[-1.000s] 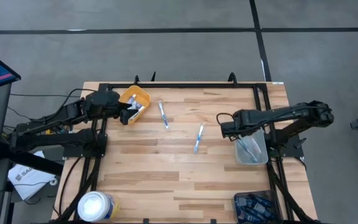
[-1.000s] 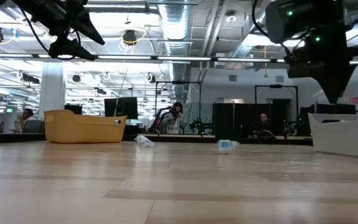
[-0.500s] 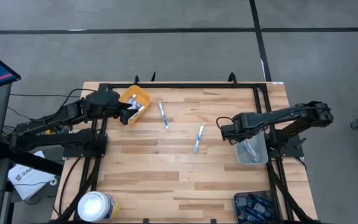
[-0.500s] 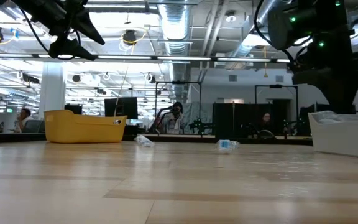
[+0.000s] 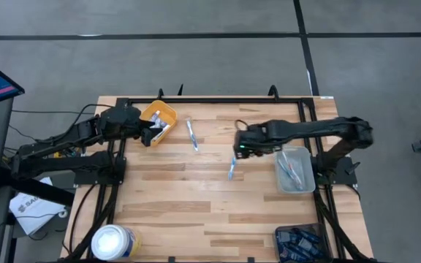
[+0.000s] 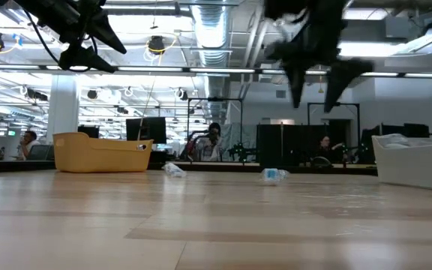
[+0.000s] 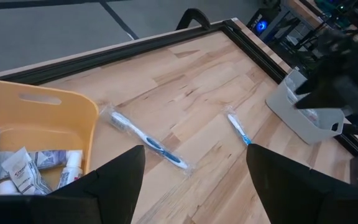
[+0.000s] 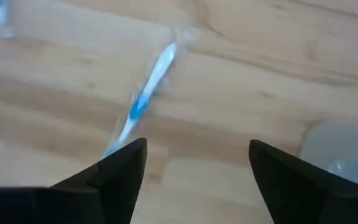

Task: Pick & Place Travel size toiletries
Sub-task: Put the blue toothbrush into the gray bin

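Two wrapped toothbrushes lie on the desk [image 5: 196,197]: one [image 5: 191,134] just beside the yellow bin [image 5: 158,115], the other [image 5: 233,162] near the middle; more small toiletries [image 7: 23,168] sit inside the yellow bin, and a few [image 5: 292,173] in the clear tray [image 5: 296,186] at the desk's right edge; the right gripper [image 5: 240,145] hangs spread and empty over the middle toothbrush; the left gripper [image 5: 150,135], also spread, hovers at the yellow bin's near edge.
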You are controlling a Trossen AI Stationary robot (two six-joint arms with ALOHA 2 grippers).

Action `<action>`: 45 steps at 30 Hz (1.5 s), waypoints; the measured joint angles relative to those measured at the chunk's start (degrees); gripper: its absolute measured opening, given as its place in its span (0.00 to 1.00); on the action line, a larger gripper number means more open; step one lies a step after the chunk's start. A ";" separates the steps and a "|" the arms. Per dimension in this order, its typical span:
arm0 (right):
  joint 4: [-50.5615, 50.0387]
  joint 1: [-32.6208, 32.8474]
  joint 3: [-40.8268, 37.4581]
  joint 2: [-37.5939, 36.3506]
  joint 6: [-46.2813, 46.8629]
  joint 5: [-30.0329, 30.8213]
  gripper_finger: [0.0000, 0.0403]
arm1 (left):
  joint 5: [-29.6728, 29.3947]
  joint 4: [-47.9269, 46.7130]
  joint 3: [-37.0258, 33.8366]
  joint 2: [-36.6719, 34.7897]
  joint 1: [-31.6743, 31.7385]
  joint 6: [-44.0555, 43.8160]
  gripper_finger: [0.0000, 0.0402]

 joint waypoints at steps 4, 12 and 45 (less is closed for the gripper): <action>-0.13 -2.34 5.46 9.49 -2.44 0.01 0.68 | 0.02 0.05 0.00 -0.01 0.00 -0.02 0.69; 0.79 -5.68 12.07 24.03 -8.46 -3.80 0.68 | 0.04 0.08 0.00 0.01 0.00 -0.04 0.69; 4.52 -9.88 11.34 17.63 -18.47 -8.46 0.03 | 0.66 0.01 0.00 -0.01 0.00 0.13 0.69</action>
